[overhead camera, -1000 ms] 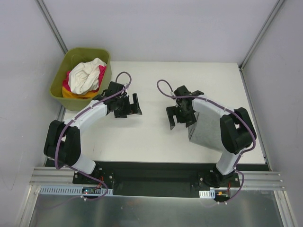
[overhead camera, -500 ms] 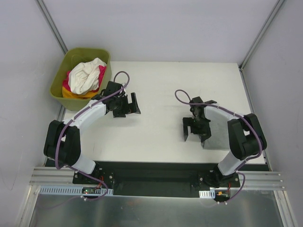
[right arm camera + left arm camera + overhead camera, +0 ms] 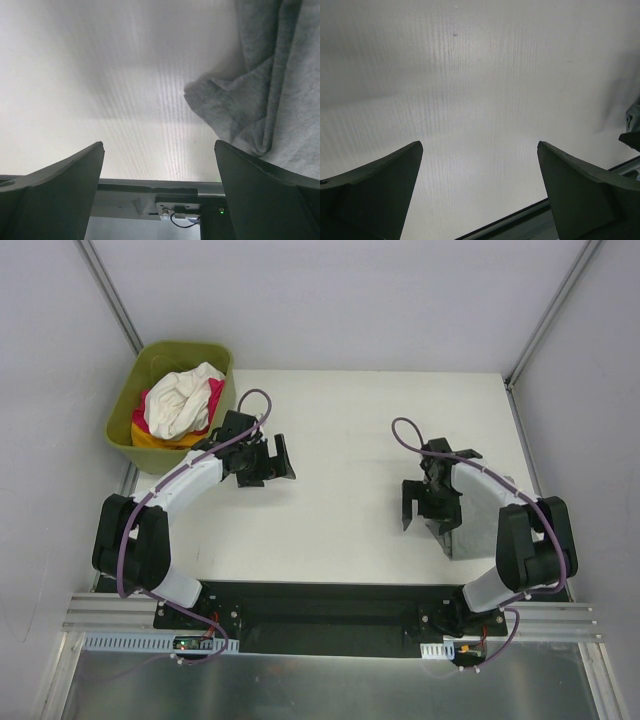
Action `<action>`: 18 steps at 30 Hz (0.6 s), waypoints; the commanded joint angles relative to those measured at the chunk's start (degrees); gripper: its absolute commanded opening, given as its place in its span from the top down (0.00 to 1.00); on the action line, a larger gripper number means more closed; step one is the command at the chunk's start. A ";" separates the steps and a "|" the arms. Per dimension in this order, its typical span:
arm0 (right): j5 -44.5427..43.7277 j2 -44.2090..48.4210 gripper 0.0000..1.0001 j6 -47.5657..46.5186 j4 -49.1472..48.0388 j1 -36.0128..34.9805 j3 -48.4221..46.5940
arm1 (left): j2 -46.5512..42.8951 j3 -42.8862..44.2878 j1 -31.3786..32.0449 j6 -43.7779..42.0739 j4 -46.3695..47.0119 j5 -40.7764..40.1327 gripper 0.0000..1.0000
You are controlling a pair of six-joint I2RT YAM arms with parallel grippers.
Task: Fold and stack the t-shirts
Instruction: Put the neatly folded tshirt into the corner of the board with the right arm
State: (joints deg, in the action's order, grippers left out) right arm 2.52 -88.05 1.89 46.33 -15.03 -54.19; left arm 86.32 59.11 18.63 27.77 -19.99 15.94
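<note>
The heather grey t-shirt (image 3: 468, 542) lies folded near the table's right front, mostly hidden under my right arm. Its bunched edge fills the upper right of the right wrist view (image 3: 272, 85). My right gripper (image 3: 425, 512) is open and empty, just left of the shirt; in the wrist view (image 3: 159, 146) bare table lies between the fingers. My left gripper (image 3: 272, 464) is open and empty over bare table left of centre, as its wrist view (image 3: 479, 146) shows. The white (image 3: 182, 400), magenta-pink (image 3: 215, 398) and orange-yellow (image 3: 150, 438) t-shirts are bunched in the tub.
The olive-green plastic tub (image 3: 150, 362) stands at the table's far left corner, just behind my left arm. The table's front edge and a black rail (image 3: 330, 595) run just below both grippers. Walls close the back and sides.
My right gripper has moved right and toward the front edge, and the grey shirt now lies farther right beneath the arm. My left gripper has barely moved.
</note>
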 commanded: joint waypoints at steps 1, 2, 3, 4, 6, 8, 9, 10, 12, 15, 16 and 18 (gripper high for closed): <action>3.63 -0.71 0.03 -3.12 -0.80 -0.35 -4.60 | -1.77 1.97 -0.70 -0.52 0.04 -0.92 0.01; 3.71 -1.41 0.03 -3.21 -0.97 -0.35 -4.95 | -1.86 1.80 -0.79 -0.44 -0.05 -1.00 0.01; 3.54 -2.29 0.03 -3.12 -1.24 -0.35 -5.83 | -2.12 1.71 -0.79 -0.44 0.04 -1.09 0.01; 3.45 -4.04 0.03 -3.12 -1.41 -0.27 -6.10 | -2.21 1.53 -0.79 -0.35 -0.05 -1.27 0.01; 3.01 -5.98 0.03 -3.03 -1.76 0.61 -7.23 | -2.82 1.01 -0.88 -0.17 -0.05 -1.88 0.01; 3.01 -8.36 0.03 -2.86 -2.03 2.27 -7.94 | -3.09 0.66 -0.97 -0.17 -0.14 -2.14 0.01; 2.75 -9.15 0.03 -2.86 -2.03 2.89 -8.29 | -3.35 0.48 -1.14 -0.17 -0.23 -2.15 0.01; 2.14 -9.77 0.03 -2.86 -2.03 3.42 -9.08 | -3.44 0.48 -1.23 -0.08 -0.31 -2.23 0.01; 0.56 -11.70 0.03 -3.03 -1.94 5.09 -10.05 | -3.71 0.21 -1.32 0.00 -0.49 -2.50 0.01; -0.50 -14.07 0.03 -3.74 -2.55 6.67 -11.89 | -3.71 0.13 -1.41 0.09 -0.40 -2.67 0.01; -0.85 -14.60 0.03 -3.91 -2.64 7.11 -13.20 | -3.71 0.13 -1.49 0.09 -0.49 -2.76 0.01; -0.68 -16.18 0.03 -4.44 -2.64 7.82 -14.27 | -3.79 0.30 -1.58 0.09 -0.49 -2.76 0.01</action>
State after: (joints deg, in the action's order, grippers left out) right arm 3.55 -102.35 -0.78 44.12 -8.34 -64.49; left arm 84.84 59.22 17.89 27.81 -20.01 14.35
